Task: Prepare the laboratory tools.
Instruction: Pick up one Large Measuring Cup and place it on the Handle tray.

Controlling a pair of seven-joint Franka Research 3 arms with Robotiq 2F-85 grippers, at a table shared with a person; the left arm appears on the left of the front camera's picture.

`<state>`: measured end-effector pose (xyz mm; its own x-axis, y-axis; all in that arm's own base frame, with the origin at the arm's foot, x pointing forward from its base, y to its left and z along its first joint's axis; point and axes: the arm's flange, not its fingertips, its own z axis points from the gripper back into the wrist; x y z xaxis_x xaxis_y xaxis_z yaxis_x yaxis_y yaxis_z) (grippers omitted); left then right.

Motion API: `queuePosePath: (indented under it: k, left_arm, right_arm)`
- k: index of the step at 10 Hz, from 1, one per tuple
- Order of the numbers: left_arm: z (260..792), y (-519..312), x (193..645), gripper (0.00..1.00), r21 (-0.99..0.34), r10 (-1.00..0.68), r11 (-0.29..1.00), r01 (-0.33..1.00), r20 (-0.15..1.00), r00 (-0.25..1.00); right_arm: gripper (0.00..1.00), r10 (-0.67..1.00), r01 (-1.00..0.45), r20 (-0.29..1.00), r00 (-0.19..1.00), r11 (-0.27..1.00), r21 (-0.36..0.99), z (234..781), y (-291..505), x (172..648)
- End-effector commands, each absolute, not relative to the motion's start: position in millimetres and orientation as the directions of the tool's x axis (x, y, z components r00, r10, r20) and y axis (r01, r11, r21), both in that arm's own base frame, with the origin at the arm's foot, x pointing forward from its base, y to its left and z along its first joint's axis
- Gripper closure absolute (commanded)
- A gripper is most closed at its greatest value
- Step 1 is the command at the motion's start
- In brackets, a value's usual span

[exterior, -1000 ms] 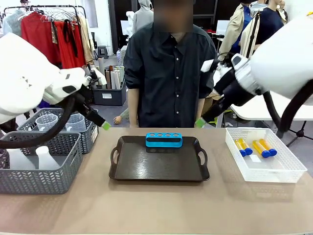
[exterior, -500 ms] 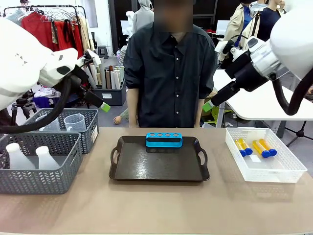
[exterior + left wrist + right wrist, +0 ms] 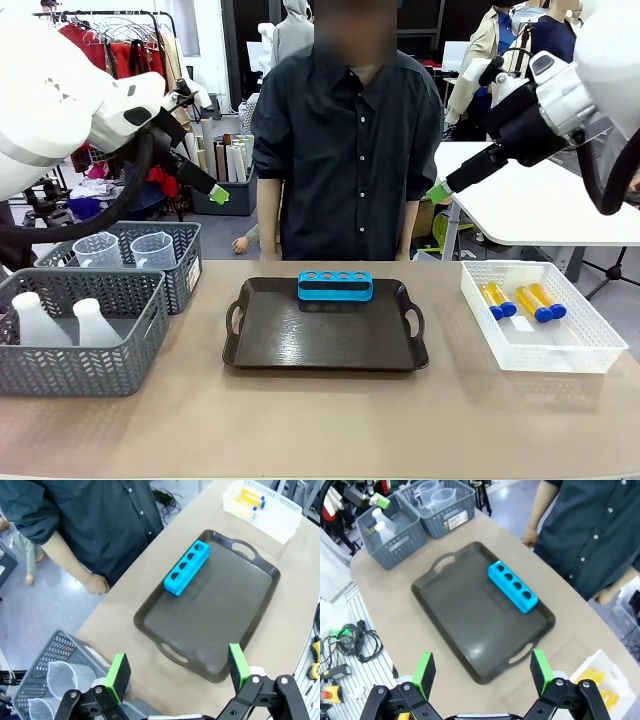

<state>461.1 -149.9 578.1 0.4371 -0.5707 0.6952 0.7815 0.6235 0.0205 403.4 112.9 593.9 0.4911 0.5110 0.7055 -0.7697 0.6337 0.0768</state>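
The table (image 3: 300, 430) carries a dark tray (image 3: 320, 340) in its middle. Seen from the tray, two grey baskets (image 3: 80, 362) stand at 9 o'clock and a white basket (image 3: 540, 356) at 3 o'clock. The left hand (image 3: 178, 669) and the right hand (image 3: 482, 670) hang high above the table, fingers wide apart, holding and touching nothing. The blue rack (image 3: 335, 286) sits at the tray's 12 o'clock edge. Two clear beakers (image 3: 155, 250) and two white flasks (image 3: 95, 322) are in the grey baskets. The yellow tubes (image 3: 536, 304) lie in the white basket.
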Motion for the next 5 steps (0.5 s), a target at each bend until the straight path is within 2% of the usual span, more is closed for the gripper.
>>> queuePosePath:
  k: [1, 2, 5]
  left_arm:
    - [578.1, -148.2, 459.6, 0.00, 0.021, -0.571, 0.622, 0.782, 0.696, 0.435]
    - [578.1, -148.2, 459.6, 0.00, 0.021, -0.571, 0.622, 0.782, 0.696, 0.435]
    - [578.1, -148.2, 459.6, 0.00, 0.021, -0.571, 0.622, 0.782, 0.696, 0.435]
  right_arm:
    - [0.00, 0.472, -0.769, 0.778, 0.415, 0.639, 0.023, 587.1, 113.6, 412.1]
    - [0.00, 0.511, -0.770, 0.706, 0.491, 0.634, 0.077, 593.9, 112.9, 403.4]
    - [0.00, 0.511, -0.770, 0.706, 0.491, 0.634, 0.077, 593.9, 112.9, 403.4]
